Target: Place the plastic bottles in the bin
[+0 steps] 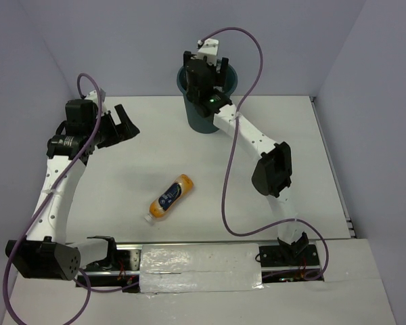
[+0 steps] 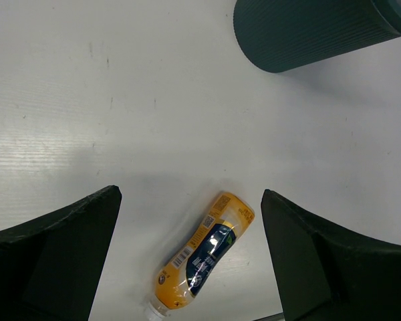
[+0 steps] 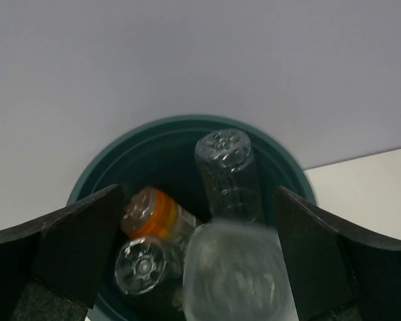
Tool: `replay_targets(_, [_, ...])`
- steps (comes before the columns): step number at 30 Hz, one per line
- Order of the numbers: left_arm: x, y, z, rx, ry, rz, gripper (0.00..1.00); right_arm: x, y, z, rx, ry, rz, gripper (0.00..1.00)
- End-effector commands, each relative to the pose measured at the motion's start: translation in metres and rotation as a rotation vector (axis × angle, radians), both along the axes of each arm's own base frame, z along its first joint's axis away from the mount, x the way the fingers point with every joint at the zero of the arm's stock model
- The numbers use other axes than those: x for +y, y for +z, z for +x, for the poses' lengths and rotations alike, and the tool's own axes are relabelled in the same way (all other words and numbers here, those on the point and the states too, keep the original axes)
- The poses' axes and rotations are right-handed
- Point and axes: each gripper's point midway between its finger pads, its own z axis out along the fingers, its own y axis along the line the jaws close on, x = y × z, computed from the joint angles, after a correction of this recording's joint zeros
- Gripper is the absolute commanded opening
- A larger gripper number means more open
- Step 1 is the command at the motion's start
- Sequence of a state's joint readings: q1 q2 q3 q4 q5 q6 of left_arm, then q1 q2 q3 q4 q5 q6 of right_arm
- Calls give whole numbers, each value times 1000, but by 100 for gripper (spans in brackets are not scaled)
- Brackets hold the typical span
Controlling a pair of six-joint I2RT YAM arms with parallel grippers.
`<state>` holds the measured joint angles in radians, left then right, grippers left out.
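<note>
Here the white table [image 1: 304, 149], boxed in by pale lilac walls [image 1: 122, 40], carries one large orange bottle [image 1: 170, 197] lying loose near its middle. The left gripper [image 2: 189, 194] hangs above it, spread wide and empty. The right gripper [image 3: 199, 194], jaws apart, is over the bin [image 3: 187, 130] by the back wall. A blurred clear bottle [image 3: 234, 267] shows between the jaws, and whether they touch it is unclear. A short orange bottle [image 3: 150, 210] and more clear ones lie inside the bin.

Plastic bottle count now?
5. On the table: large orange bottle; in the bin: short orange bottle, back clear bottle, front-left clear bottle, blurred clear bottle. More may be hidden.
</note>
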<state>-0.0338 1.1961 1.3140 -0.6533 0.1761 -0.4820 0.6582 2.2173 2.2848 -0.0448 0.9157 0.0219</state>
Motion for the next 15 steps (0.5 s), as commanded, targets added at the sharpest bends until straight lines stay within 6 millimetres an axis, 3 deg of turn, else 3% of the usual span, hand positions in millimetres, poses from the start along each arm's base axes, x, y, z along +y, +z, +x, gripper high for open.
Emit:
replay_targets(1, [2,11,6,-41,23,-19,99,9,34,-22,-51,75,55,100])
replay_targets(5, [0,15,4,-52,19,-31,99,10,52,-31,-52,121,84,100])
replay_targets(9, [-2,11,2,-43,18,-45,99,8,88,-47,-68,184,124,100])
replay_targets(10, [-2,4,0,-27,18,-48,100,6,90,-51,-54,191,128,100])
replay_targets(11, [-4,1,-1,-19,6,-54,99,-1,109,-62,-74,206,151,100])
replay_targets(12, [-7,-4,-3,-13,-12,-54,99,0,115,-69,-73,235,157,100])
replay_targets(15, [-26,-29,-14,43,-106,-19,99,-14,130,-100,-39,291,184,100])
